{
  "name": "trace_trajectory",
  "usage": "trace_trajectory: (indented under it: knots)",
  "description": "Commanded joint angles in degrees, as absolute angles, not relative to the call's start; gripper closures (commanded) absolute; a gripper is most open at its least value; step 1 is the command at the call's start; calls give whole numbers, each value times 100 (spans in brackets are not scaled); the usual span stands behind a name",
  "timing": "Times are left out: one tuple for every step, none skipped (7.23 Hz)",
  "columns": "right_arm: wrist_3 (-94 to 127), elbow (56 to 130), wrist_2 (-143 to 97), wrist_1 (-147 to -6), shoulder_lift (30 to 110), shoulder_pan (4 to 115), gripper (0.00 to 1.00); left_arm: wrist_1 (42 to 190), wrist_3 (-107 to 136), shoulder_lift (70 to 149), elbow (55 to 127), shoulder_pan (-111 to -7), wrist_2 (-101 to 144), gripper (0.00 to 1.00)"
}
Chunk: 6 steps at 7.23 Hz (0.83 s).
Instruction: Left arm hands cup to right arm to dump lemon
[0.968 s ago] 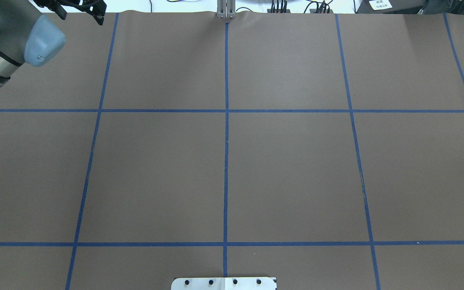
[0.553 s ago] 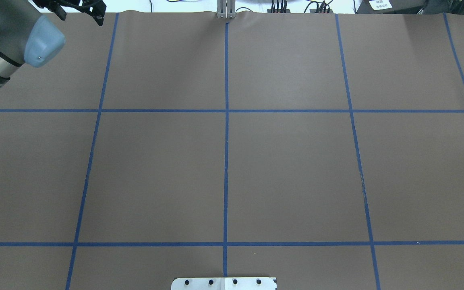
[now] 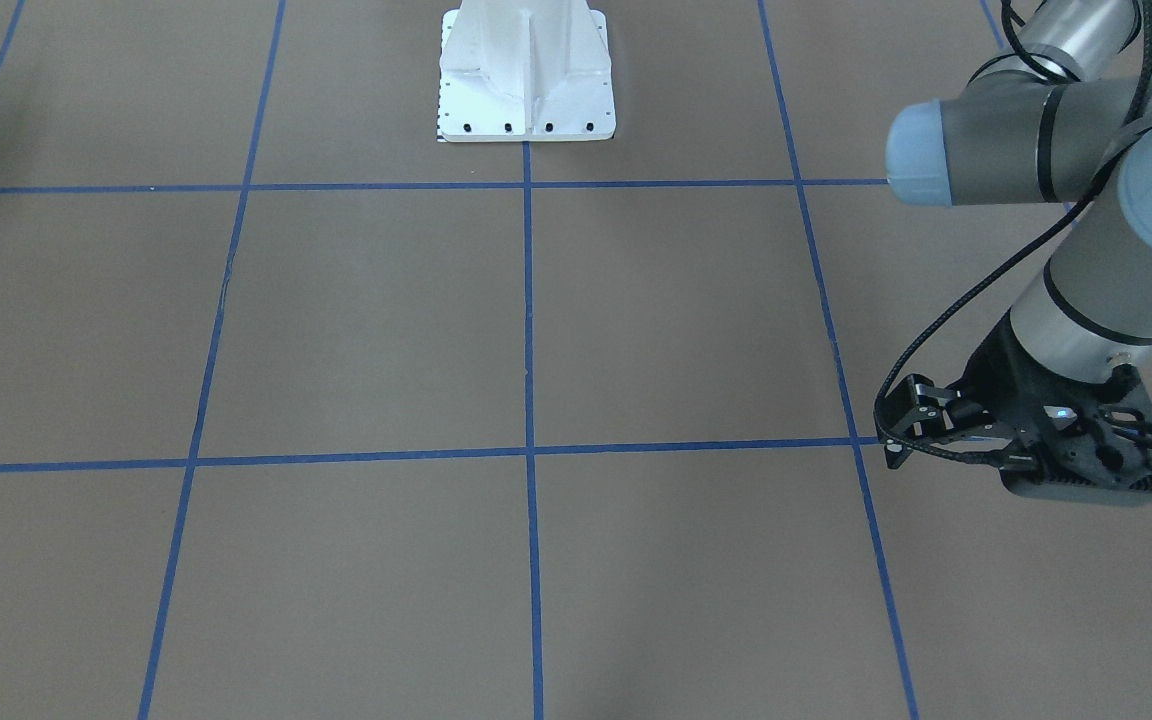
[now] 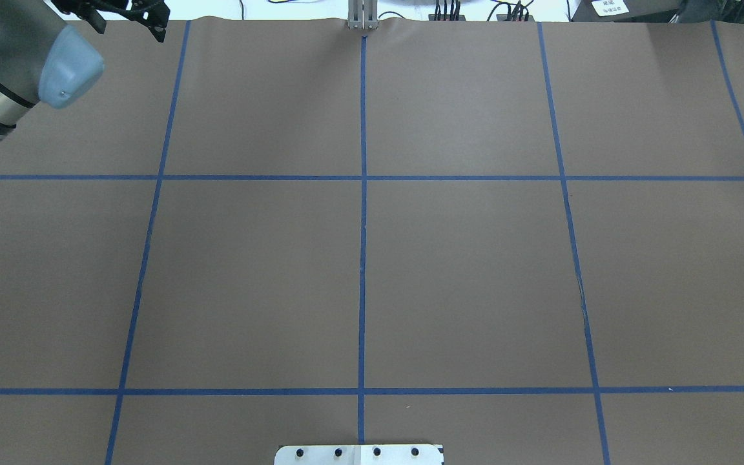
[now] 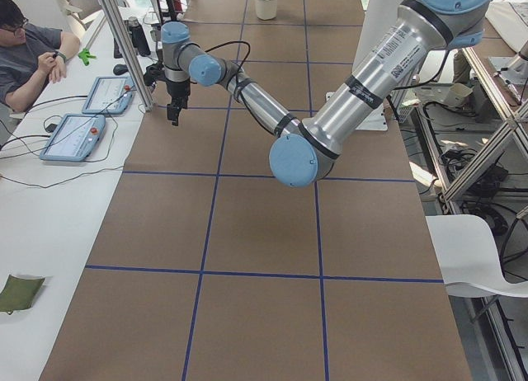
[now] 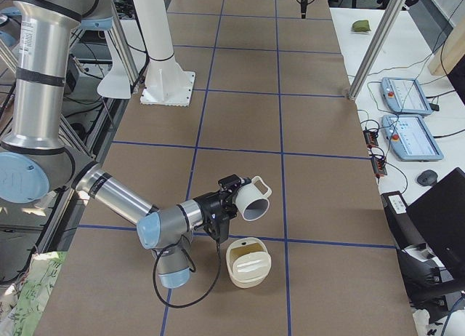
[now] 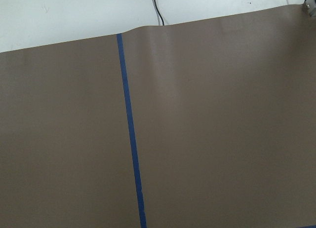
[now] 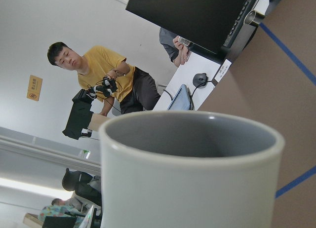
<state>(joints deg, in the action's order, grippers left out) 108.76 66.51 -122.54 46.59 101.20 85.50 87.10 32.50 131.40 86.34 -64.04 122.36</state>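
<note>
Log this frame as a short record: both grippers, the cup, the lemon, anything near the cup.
left gripper: open, empty, over the table's far edge on the robot's left
right gripper: closed on the cup, holding it
cup: tipped on its side, close to a cream tub
lemon: not discernible; none shows in the cup's visible inside
</note>
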Motion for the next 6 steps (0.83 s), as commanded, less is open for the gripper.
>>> trace_trajectory:
  knots:
    - [9228, 7176, -12392, 3708, 10151, 8481, 83, 8710, 3252, 13131, 8622, -6390, 12252, 0]
    - [8689, 7590, -12410, 3013, 10169, 8481, 82, 8719, 3252, 13122, 8622, -6355, 12252, 0]
    - [8005, 7707, -12401, 2597, 10125, 8455, 82, 8727, 3252, 13122, 8622, -6354, 12287, 0]
    - [7145, 7891, -12393, 1914, 10003, 8412, 82, 8736, 3252, 13113, 8596, -6346, 12313, 0]
    - [6554, 7980, -12366, 1237, 9724, 8376, 82, 8710, 3252, 13113, 8587, -6346, 12322, 0]
    - [5826, 7972, -12297, 621, 9442, 8158, 83, 8701, 3330, 13113, 8570, -6346, 12366, 0]
